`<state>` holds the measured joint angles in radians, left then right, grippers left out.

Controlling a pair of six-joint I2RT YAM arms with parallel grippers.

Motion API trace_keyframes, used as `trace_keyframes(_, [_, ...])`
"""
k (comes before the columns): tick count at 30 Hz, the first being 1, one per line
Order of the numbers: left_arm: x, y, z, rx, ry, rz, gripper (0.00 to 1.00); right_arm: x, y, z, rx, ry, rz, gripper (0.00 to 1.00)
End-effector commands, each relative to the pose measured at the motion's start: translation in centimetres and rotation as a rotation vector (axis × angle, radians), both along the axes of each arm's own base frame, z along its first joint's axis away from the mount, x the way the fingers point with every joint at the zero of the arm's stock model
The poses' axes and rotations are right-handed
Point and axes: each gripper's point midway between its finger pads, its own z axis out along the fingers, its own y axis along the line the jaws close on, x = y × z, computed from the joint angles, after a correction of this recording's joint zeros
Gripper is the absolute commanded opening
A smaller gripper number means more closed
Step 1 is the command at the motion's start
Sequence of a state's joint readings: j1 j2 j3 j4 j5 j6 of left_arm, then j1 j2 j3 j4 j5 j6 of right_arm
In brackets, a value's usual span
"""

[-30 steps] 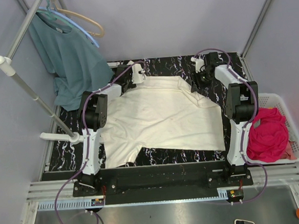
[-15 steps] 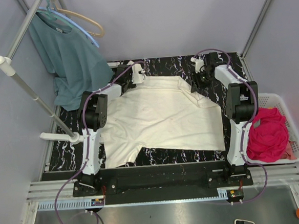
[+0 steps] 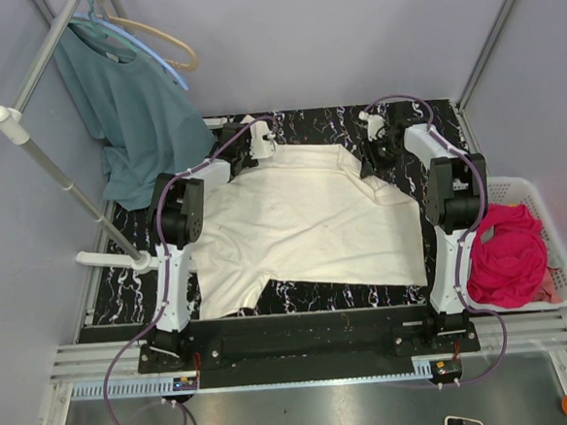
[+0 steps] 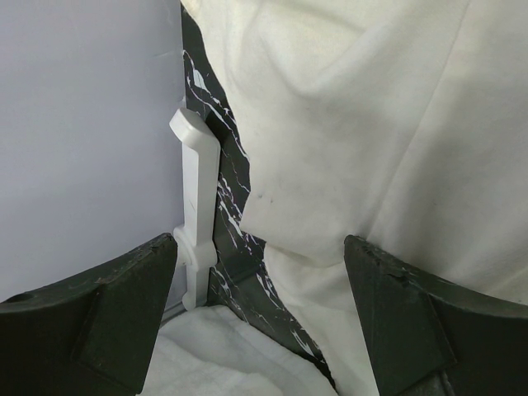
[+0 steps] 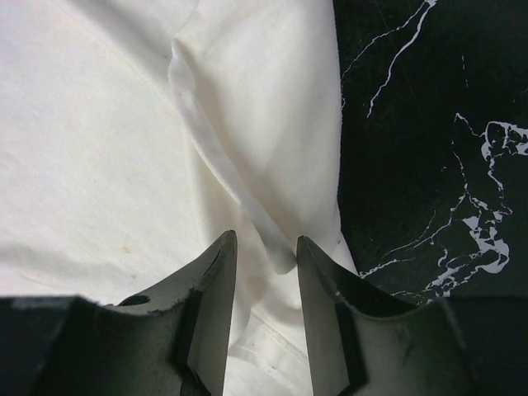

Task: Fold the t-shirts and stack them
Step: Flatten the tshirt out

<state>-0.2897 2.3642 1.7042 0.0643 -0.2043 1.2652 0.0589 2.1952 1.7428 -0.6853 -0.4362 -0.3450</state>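
The cream t-shirt [image 3: 304, 221] lies spread flat on the black marble table [image 3: 326, 122]. My left gripper [image 3: 257, 148] is over its far left corner. In the left wrist view this gripper [image 4: 260, 243] is wide open and empty, with the shirt's edge [image 4: 371, 124] and bare table between the jaws. My right gripper [image 3: 370, 160] is at the shirt's far right corner. In the right wrist view its jaws [image 5: 262, 239] stand close together on a raised fold of the cream cloth [image 5: 99, 124]. The magenta-pink t-shirt [image 3: 508, 253] lies crumpled in a basket.
The white basket [image 3: 515, 187] stands off the table's right edge. A teal shirt [image 3: 135, 106] hangs on a rack [image 3: 52, 170] at the back left. A white foot of the rack sits on the table's edge by my left gripper. Grey walls enclose the table.
My right gripper has shifted slightly to the left at the shirt's far right corner. The left arm and the shirt have not visibly moved.
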Motion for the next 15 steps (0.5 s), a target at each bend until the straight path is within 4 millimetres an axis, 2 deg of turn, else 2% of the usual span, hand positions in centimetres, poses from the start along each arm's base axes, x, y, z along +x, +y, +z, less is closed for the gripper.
trace_keyframes(1, [-1.80, 1.35, -2.75, 0.018, 0.101, 0.013, 0.89, 0.49, 1.11, 0.12, 0.017, -0.005, 0.018, 0.42])
trace_keyframes(7, [-1.78, 1.44, -2.88, 0.016, 0.103, 0.016, 0.89, 0.46, 0.92, 0.00, 0.006, -0.003, 0.017, 0.34])
trace_keyframes(15, [-2.00, 1.47, -2.88, 0.013, 0.106, 0.018, 0.89, 0.76, 0.43, 0.97, -0.024, -0.017, 0.014, 0.12])
